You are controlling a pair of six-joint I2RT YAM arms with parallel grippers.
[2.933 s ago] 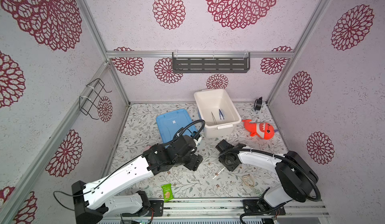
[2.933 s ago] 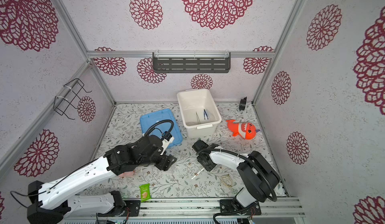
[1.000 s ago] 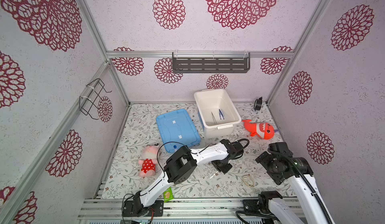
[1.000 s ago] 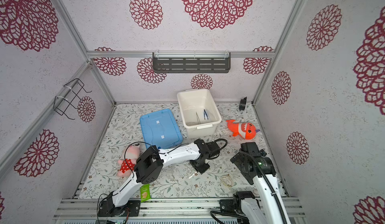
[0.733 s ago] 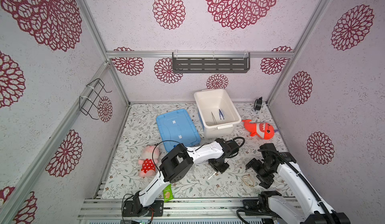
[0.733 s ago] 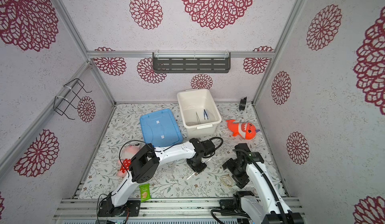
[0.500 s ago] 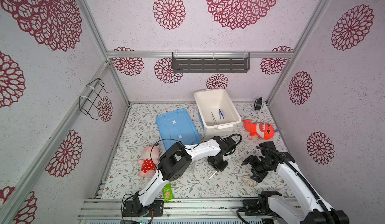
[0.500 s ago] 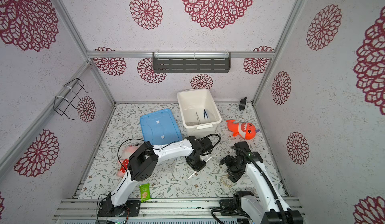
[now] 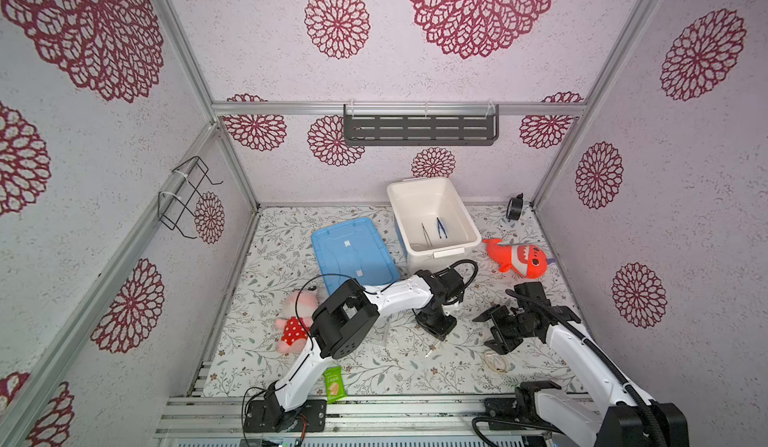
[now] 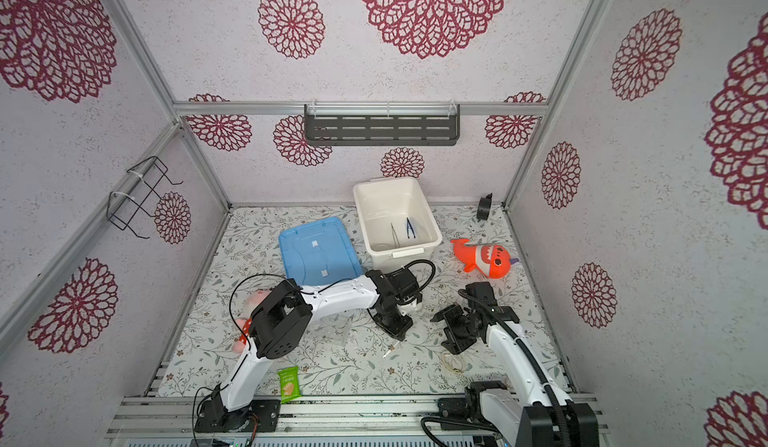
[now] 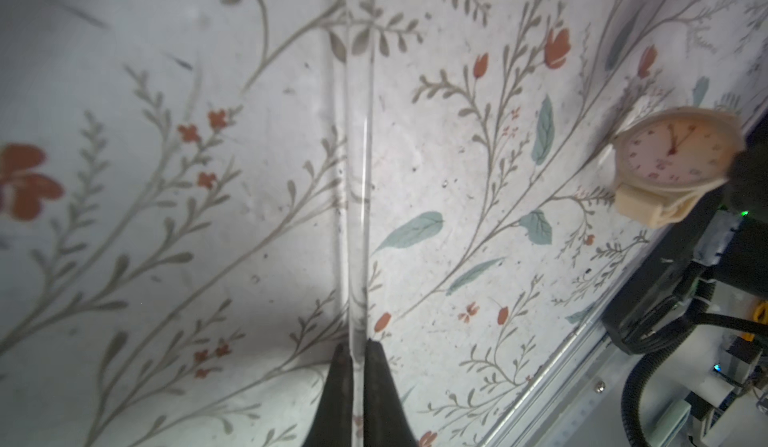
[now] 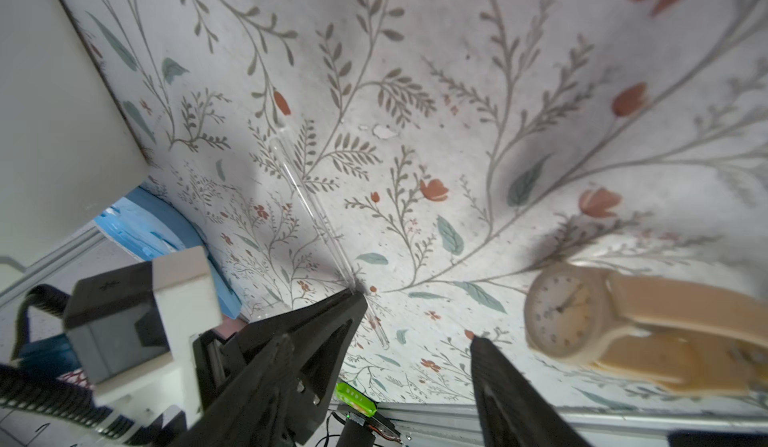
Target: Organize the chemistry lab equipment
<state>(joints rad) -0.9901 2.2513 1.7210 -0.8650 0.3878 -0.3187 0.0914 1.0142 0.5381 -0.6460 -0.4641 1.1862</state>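
Floral-print surface [image 9: 374, 366]: left hand [image 11: 358, 351] clamps a thin clear rod [image 11: 357, 174] at 6 o'clock of the white bin [image 9: 440, 250]. Right hand [image 12: 417, 317], jaws apart, sits at the rod's 3 o'clock, with a beige wristwatch [image 12: 559, 305] just beside it.

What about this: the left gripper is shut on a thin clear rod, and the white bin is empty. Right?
The white bin is not empty: both top views show metal tweezers and dark blue tweezers inside. The left gripper does hold the rod.

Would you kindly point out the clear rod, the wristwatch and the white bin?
clear rod [image 11: 357, 174]: left wrist view, middle of its shaft.
wristwatch [image 12: 559, 305]: right wrist view, on the dial.
white bin [image 9: 422, 198]: in a top view, far inner wall.
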